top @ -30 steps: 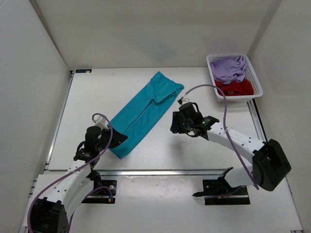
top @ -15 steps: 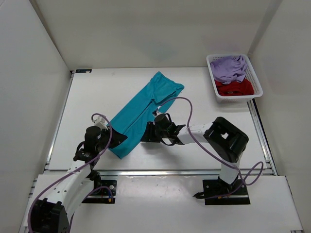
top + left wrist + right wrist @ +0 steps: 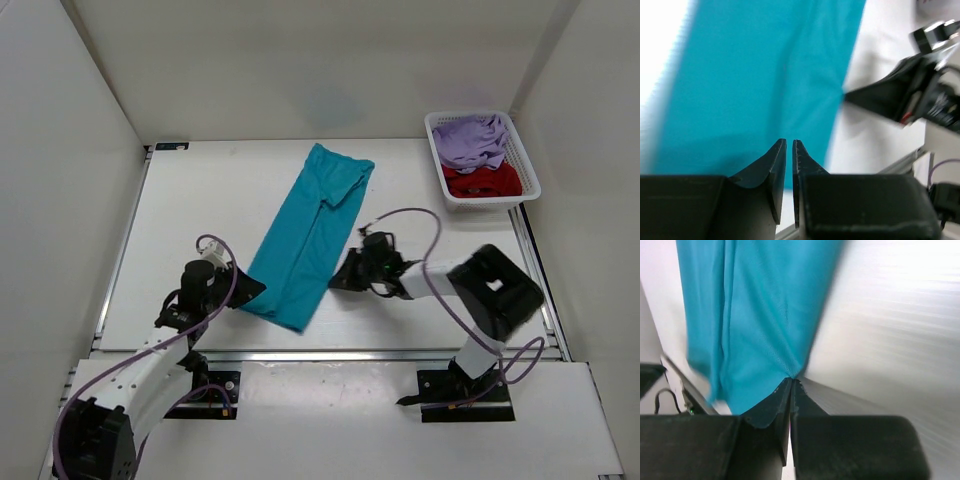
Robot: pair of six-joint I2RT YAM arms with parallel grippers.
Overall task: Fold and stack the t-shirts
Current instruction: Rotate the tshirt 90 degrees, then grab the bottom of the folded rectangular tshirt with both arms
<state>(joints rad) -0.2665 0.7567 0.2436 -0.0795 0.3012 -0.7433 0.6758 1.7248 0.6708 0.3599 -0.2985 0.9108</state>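
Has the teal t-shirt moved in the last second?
Yes. The near end of the teal t-shirt has swung right, away from the left edge of the table.

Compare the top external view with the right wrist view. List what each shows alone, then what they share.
Only the top external view shows the white basket holding the lavender shirt and dark red shirt, the left gripper at the teal shirt's near-left edge, and that shirt's full length. Only the right wrist view shows the right gripper shut, with cloth puckering to its tips. Both show the teal shirt lying on the table.
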